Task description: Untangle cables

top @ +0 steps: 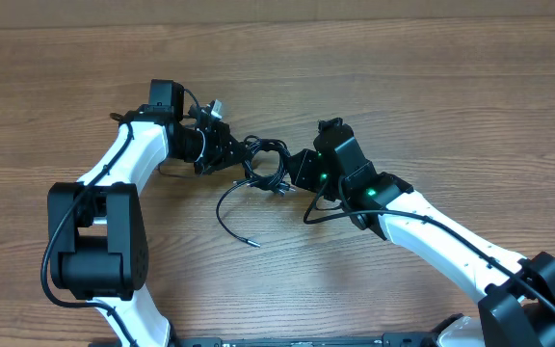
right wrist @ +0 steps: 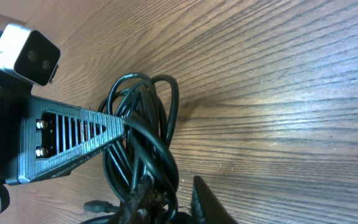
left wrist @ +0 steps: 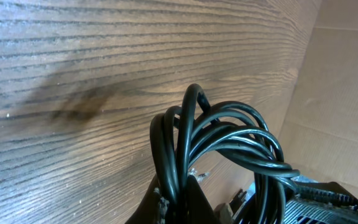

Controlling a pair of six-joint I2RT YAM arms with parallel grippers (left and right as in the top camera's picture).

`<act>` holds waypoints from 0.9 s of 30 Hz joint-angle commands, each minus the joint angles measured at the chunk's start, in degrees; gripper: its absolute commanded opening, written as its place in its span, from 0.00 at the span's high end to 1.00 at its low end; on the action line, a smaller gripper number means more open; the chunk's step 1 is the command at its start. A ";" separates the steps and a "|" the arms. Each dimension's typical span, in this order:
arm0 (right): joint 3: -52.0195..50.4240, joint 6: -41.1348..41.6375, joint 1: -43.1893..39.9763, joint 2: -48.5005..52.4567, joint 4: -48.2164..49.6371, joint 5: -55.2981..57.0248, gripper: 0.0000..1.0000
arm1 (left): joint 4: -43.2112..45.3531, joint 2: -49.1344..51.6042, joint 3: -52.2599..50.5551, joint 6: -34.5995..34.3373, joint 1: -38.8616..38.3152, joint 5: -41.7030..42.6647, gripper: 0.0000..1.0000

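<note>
showing two black and white robot arms that meet near the middle of a wooden table, seen from above. between their tips lies a small bundle of thin black cables, looped over one another in a tangle. the left gripper reaches into the bundle from one side and the right gripper from the other, both touching it. one loose cord curves out of the bundle toward the near edge of the table and ends in a small silvery plug tip lying flat on the wood, apart from both arms.

in the left wrist view, several glossy loops arch up out of the left gripper's jaws, which are closed tight on the cords at their base.

in the right wrist view, the right gripper's fingers stand a little apart at the bottom edge. the cords run down between them, close against one finger. it is not possible to tell whether they are squeezed. a ribbed black finger of the left gripper points into the bundle from the side, with a white camera above it.
</note>
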 commanded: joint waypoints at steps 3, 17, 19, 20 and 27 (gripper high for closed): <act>0.70 0.28 0.37 0.22 -0.98 1.62 0.94 | 0.61 0.31 0.33 2.60 -0.52 4.09 0.96; 0.70 0.24 0.48 1.99 -2.08 2.71 0.80 | 1.18 0.31 0.33 5.35 -0.79 8.20 0.96; 0.70 0.24 0.48 2.58 -1.40 3.72 0.79 | 1.18 0.31 0.35 5.38 -0.79 8.20 0.96; 0.70 0.22 0.48 2.80 -1.01 4.59 0.79 | 1.16 0.31 0.33 5.68 -0.79 8.22 0.96; 0.70 0.20 0.46 3.15 4.00 7.58 0.80 | 1.42 0.31 0.35 11.19 -0.79 13.00 0.96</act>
